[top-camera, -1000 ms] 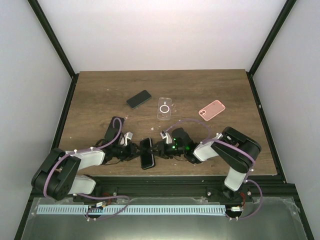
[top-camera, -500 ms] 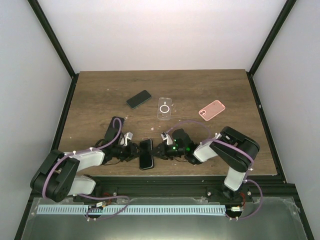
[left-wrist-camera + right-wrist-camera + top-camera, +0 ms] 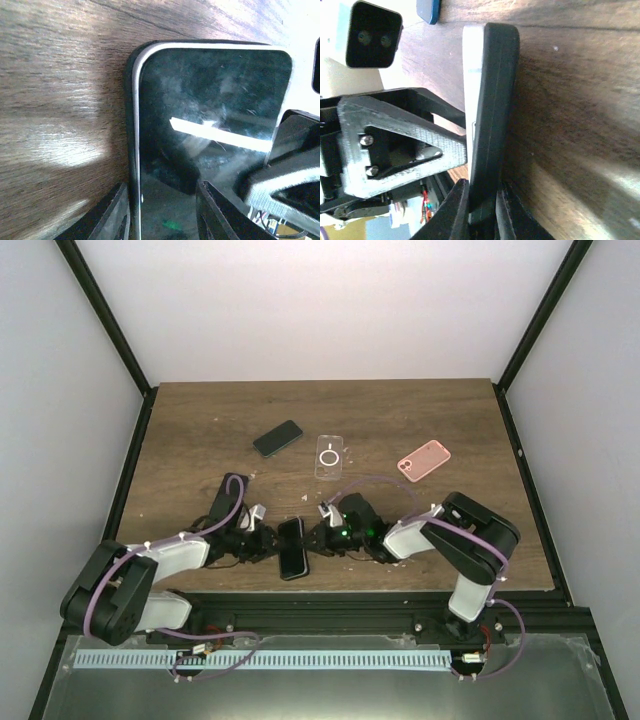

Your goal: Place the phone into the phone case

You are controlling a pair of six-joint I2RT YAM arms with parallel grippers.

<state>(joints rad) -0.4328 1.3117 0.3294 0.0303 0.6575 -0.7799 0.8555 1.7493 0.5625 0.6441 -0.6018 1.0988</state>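
The phone, backed by a black case, is pinched between the jaws of the right gripper, its edge straddled by those of the left gripper, whose grip cannot be told.

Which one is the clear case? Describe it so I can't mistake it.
On the wooden table, look beyond the held phone at the near edge to the row of three flat things further back. The clear case is the middle one, between a dark phone on its left and a pink case on its right; only it is see-through, with a white ring.
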